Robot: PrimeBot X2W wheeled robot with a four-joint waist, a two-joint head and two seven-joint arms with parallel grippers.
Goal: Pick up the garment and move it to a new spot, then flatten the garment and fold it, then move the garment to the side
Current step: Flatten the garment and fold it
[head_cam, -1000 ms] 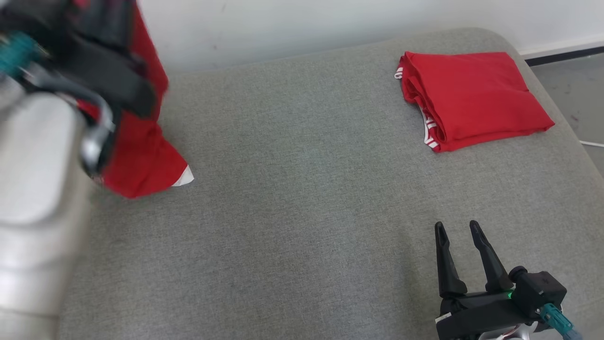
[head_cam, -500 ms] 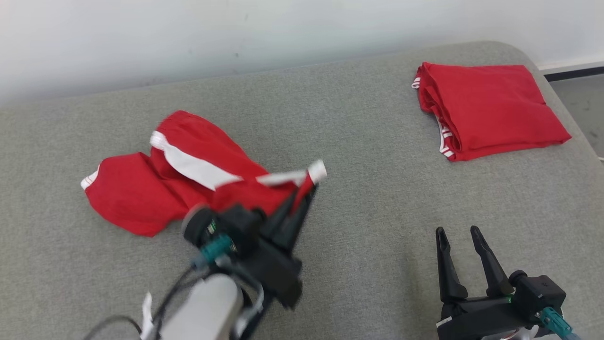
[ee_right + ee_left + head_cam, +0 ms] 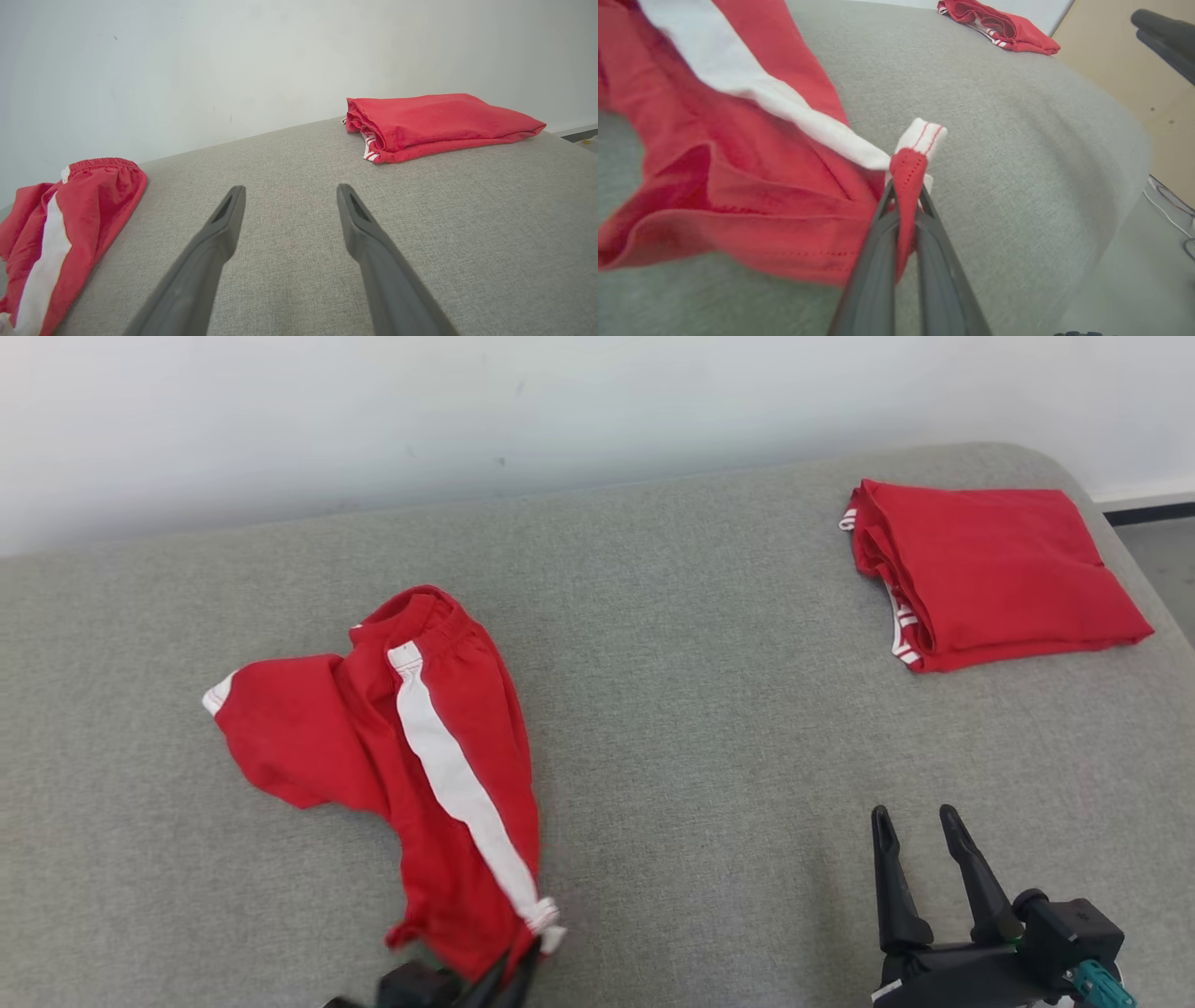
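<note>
Two tools: the left tool is pressed together on a hem corner of the garment; the right tool is spread, with nothing between its fingers.
Left grip: a red-and-white hem corner is pinched between the dark fingertips — a small fold of cloth sticks up past them.
Left arm pose: the tool sits low at the near edge of the head view, fingers pointing away from the robot over the cloth.
Garment: red shorts with a white side stripe, lying on the grey worktop left of centre. The elastic waistband is at the far end, the striped leg runs back to the left tool, and the other leg spreads out to the left.
Right arm pose: low at the near right, fingers pointing away over bare fabric; whether they touch the surface cannot be told.
Open room: a wide bare stretch lies between the garment and the right tool, reaching to the far edge.
Folded red piece: in the far right corner, well apart from both tools.
Edges: the far edge meets the white wall — the right edge rounds off just beyond the folded piece, with floor below.
</note>
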